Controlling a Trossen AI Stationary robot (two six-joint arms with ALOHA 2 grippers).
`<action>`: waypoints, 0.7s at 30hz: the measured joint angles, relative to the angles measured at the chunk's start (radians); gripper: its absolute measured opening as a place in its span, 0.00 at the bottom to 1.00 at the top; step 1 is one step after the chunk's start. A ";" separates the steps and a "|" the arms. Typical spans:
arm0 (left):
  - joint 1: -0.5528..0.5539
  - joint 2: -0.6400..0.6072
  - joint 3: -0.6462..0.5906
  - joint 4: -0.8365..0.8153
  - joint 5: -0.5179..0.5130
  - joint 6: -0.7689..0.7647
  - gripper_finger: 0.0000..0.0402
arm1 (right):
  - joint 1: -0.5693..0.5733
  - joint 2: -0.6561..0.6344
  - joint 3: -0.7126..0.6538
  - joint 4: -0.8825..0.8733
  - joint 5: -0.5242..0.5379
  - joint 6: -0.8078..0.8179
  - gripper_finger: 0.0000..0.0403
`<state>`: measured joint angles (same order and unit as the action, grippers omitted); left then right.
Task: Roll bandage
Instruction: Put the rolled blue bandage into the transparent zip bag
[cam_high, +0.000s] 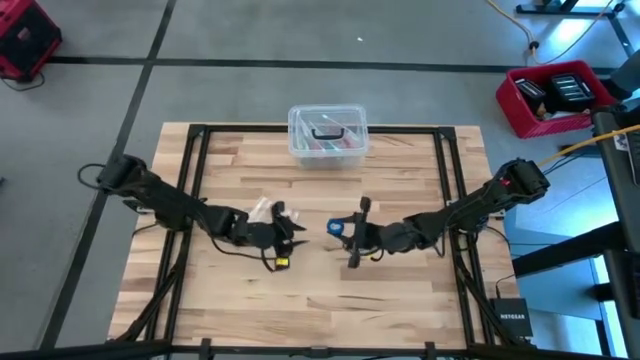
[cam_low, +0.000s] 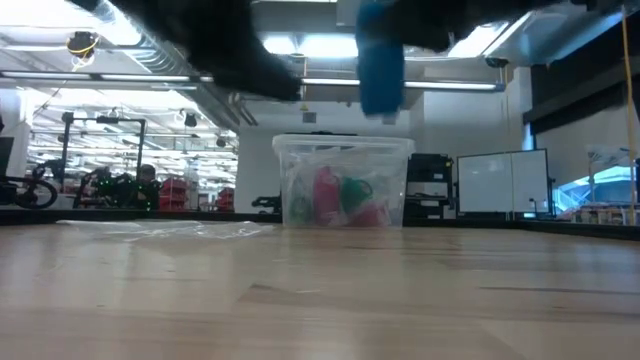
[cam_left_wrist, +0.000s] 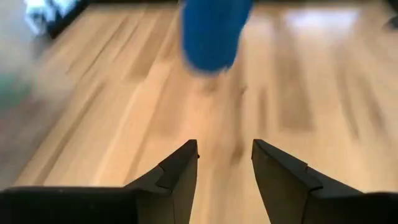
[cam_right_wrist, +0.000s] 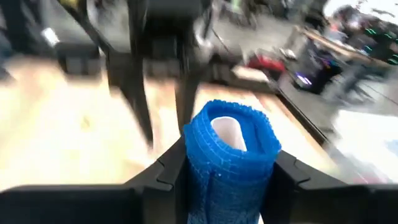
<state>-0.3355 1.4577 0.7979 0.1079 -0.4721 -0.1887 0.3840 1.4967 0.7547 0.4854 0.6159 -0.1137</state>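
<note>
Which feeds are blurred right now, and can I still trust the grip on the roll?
Left wrist view: the bandage is smeared. Right wrist view: background blurred, but the roll sits sharp between the right gripper fingers. Low view: arms are dark blurs; the lidded box stays clear.

My right gripper (cam_right_wrist: 227, 177) clamps the bandage (cam_right_wrist: 229, 155), a ribbed, matt blue cloth roll. My bench (cam_high: 400, 290) is smooth pale wood; the lidded box (cam_high: 327, 134) is clear plastic.

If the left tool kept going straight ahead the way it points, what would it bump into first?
Probably the blue bandage roll. The left tool is open and empty, and the roll sits straight ahead of it, held by the right tool above the wooden table. The distance between them is hard to judge.
</note>
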 joint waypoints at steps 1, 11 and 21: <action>0.006 -0.019 0.000 -0.067 -0.003 -0.030 0.36 | 0.000 -0.003 0.000 -0.045 0.029 -0.001 0.34; 0.031 0.095 0.035 -0.302 0.015 -0.243 0.35 | 0.002 0.019 -0.022 -0.332 0.081 0.274 0.34; -0.002 0.342 0.417 -0.877 0.005 -0.272 0.33 | 0.002 0.040 -0.074 -0.333 0.046 0.421 0.34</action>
<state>-0.3375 1.7996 1.2151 -0.7689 -0.4670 -0.4603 0.3859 1.5365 0.6804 0.1521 0.6618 0.3069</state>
